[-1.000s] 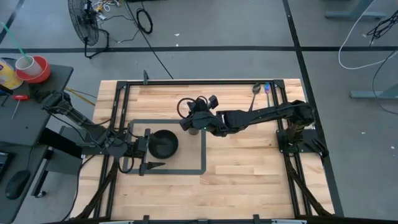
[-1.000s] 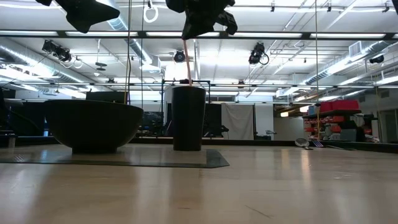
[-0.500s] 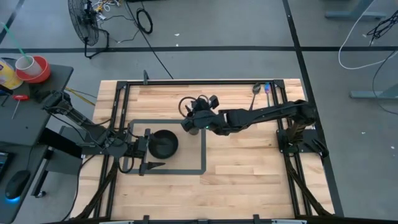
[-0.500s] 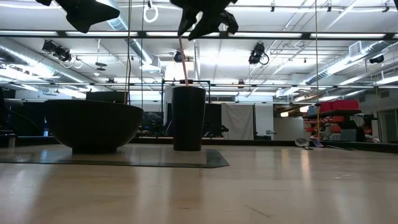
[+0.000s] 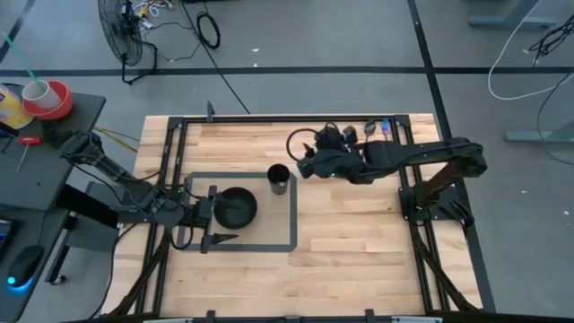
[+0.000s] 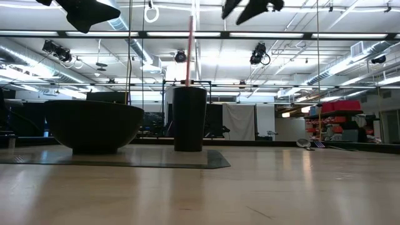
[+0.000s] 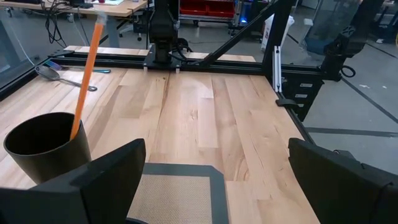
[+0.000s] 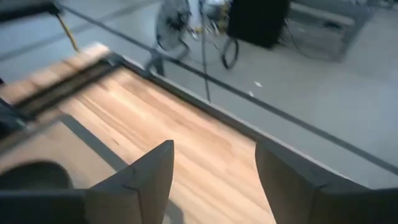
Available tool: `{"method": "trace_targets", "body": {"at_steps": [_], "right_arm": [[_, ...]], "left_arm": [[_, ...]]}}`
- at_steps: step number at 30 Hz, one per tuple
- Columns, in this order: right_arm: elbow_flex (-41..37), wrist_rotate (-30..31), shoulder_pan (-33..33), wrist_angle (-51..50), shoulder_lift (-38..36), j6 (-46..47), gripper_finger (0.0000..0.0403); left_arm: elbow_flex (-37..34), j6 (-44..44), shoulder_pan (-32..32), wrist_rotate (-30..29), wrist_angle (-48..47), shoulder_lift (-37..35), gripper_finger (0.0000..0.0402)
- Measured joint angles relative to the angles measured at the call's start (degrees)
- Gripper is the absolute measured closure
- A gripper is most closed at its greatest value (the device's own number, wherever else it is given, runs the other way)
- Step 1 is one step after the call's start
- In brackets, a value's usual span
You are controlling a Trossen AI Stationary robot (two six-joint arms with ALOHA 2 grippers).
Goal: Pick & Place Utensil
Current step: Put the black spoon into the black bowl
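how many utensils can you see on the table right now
2. An orange-handled utensil stands in the black cup on the mat. A spoon lies on the wood by the table's far edge, near the right arm's base. Others may be hidden inside the bowl.

Black cup (image 5: 279,179) on the mat's (image 5: 269,244) edge, right gripper (image 5: 307,167) beside it — bowl (image 5: 237,207) by left gripper (image 5: 208,215).

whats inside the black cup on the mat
An orange-handled utensil stands in the black cup, its handle leaning against the rim and sticking out above. Its working end is hidden by the cup wall, so what kind of utensil it is cannot be told.
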Motion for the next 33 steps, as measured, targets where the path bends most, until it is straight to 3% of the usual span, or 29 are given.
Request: {"method": "trace_targets", "body": {"at_steps": [8, 16, 26, 33], "right_arm": [[-2.24, 0.36, -2.98, -21.07, 0.75, 19.85, 0.0174], [-14.94, -7.38, -13.94, -22.46, 0.31, 28.5, 0.0175], [-32.19, -14.07, -32.02, -5.79, 0.27, 25.75, 0.0178], [-42.65, -18.76, -41.58, 9.81, 0.27, 24.35, 0.0217]], "left_arm": [[-0.01, 0.0, 0.01, 0.01, -0.01, 0.0, 0.0003], [-0.01, 0.0, -0.01, 0.0, -0.01, 0.0, 0.0003], [0.0, 0.0, 0.0, -0.01, 0.01, 0.0, 0.0003], [0.0, 0.0, 0.0, 0.0, 0.0, 0.0, 0.0003]]}}
